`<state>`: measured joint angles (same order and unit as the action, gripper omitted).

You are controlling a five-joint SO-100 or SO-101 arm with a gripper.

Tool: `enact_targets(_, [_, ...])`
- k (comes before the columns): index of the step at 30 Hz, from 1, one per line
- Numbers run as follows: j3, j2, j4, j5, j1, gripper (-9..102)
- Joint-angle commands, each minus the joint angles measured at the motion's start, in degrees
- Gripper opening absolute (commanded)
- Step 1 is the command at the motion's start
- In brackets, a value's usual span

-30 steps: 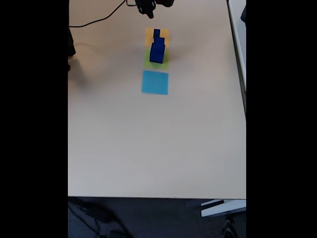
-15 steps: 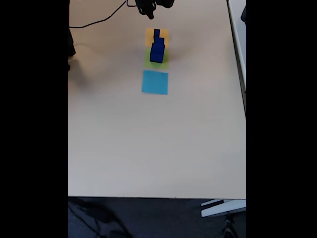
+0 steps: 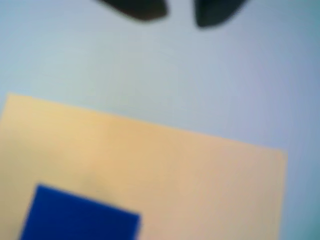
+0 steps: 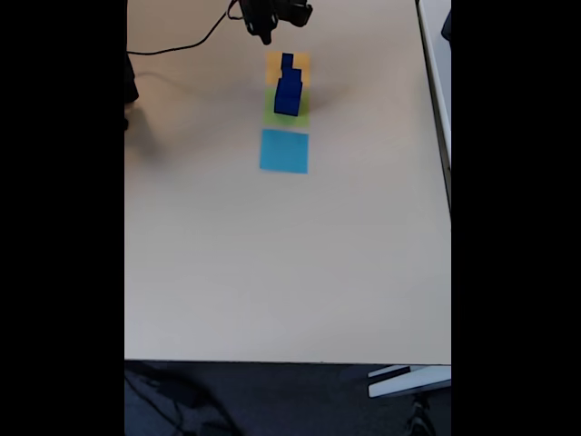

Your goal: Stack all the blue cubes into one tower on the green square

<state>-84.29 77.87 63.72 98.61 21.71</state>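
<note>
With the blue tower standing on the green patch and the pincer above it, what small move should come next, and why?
Probably a short retreat, up and away from the stack. In the fixed view the blue cubes stand piled on the green square, with no loose cube on the table. The pincer is apart from the tower; in the wrist view its tips are spread and hold nothing.

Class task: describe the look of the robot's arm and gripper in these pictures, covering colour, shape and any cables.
In the fixed view the gripper and what shows of the arm are black, a small dark blocky shape at the top edge of the table. A thin black cable curves away from it toward the left. In the wrist view the fingertips are two blurred, rounded black tips; no markings can be made out.
</note>
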Motion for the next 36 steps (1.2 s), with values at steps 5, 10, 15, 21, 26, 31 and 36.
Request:
enact_targets(5, [-5.0,11.6,-0.5,0.4,0.7,0])
enact_targets(10, [-9.2,16.0,-0.4,0.4,0.9,0])
enact_targets(15, [-13.6,21.3,0.6,0.3,1.1,0])
enact_targets(21, [-13.8,24.8,6.0,0.3,0.5,0])
enact_targets(26, [-18.3,30.4,6.5,-1.7,-0.5,0])
enact_targets(31, [-24.3,37.6,6.7,-1.7,0.1,0])
enact_targets(36, [-30.5,45.2,6.8,-4.0,0.4,0])
